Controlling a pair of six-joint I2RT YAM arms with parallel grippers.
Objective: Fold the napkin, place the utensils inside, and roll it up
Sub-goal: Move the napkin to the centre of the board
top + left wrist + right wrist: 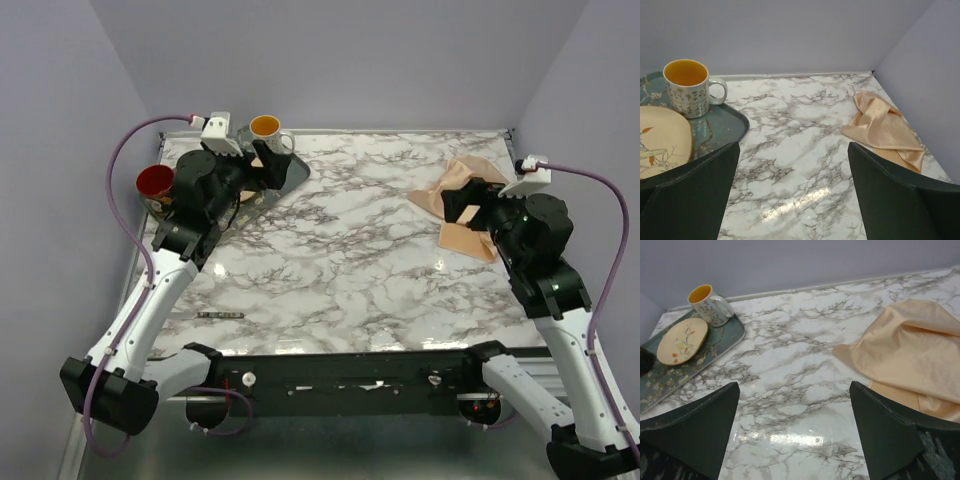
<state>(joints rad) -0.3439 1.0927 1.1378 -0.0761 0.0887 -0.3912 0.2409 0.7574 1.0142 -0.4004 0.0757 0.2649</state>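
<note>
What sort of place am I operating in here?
Probably a robot test booth staged as a dining table: plain lavender walls close in a marble-patterned table holding a teal tray with a yellow-lined mug and floral plate, plus a crumpled peach napkin.

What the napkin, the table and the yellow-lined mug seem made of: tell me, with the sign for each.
Napkin: soft satin-like cloth, peach, slight sheen; it lies in loose folds.
Table: glossy marble-look surface, maybe laminate; grey veins and bright glare.
Mug: probably glazed ceramic; smooth patterned white wall, yellow inside.
</note>
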